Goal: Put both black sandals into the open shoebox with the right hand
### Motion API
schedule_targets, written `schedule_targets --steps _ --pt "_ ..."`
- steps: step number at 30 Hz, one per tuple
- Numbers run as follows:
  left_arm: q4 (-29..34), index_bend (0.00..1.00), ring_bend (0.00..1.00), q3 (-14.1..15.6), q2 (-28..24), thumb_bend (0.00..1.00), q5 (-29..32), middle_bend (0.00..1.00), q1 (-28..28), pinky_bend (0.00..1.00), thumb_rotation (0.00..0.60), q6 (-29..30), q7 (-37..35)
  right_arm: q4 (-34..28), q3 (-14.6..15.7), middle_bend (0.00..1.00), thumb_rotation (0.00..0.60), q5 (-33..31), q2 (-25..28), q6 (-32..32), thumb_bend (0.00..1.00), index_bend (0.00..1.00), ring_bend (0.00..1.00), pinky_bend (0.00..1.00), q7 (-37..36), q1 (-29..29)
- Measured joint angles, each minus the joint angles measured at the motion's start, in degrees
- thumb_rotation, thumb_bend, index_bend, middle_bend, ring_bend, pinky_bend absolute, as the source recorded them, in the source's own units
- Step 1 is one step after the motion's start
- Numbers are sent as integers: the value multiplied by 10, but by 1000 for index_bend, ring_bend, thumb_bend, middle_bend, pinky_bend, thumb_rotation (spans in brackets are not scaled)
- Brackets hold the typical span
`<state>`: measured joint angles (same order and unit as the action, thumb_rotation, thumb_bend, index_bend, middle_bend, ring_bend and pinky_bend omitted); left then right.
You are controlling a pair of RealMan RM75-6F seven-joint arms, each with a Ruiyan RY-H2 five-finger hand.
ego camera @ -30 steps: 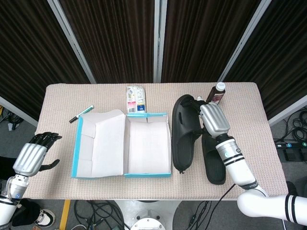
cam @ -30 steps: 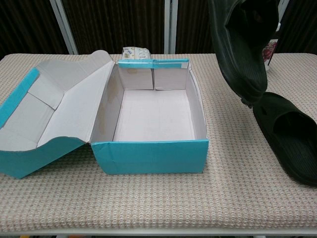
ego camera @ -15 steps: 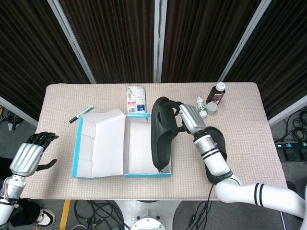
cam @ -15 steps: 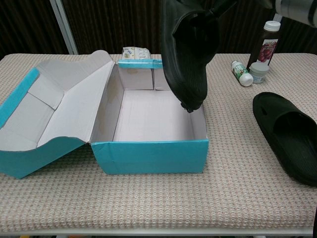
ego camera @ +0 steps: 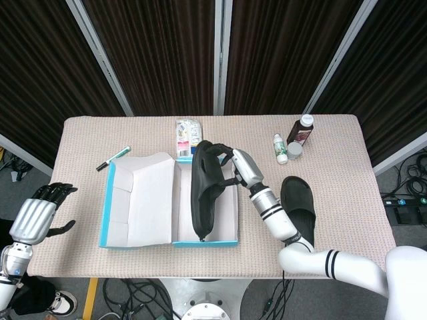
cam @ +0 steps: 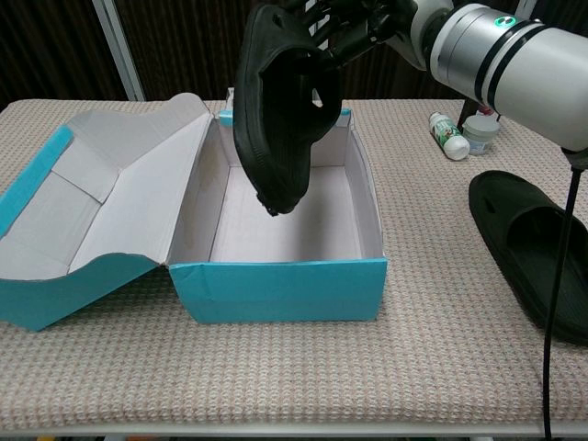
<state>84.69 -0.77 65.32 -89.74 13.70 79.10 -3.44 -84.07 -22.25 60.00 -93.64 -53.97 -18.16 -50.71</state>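
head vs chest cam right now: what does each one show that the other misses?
Head view only: the left hand, empty with fingers apart off the table's left edge; a green marker behind the shoebox lid; the dark bottle in full.

Chest view only: the held sandal hangs tilted, its low end above the shoebox floor, not touching it.

Both: the right hand holding that sandal over the open shoebox, and the second sandal on the table to the right.

Black sandals (cam: 281, 110), teal, white-lined shoebox (cam: 276, 287)
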Motion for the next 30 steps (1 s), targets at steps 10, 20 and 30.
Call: schedule_targets --steps 10,20,30 --pt "-10 214 142 -1 3 192 2 197 -1 203 600 2 -7 87 5 494 600 52 -53 39 97 438 314 446 -74 -17" --pt "-20 214 142 -1 5 191 3 197 -1 203 600 1 -8 157 6 494 600 103 -99 45 76 438 314 446 -159 -28" --pt "-26 214 142 0 8 191 5 197 -1 203 600 -2 -10 222 14 492 600 131 -137 55 70 438 314 447 -212 -41"
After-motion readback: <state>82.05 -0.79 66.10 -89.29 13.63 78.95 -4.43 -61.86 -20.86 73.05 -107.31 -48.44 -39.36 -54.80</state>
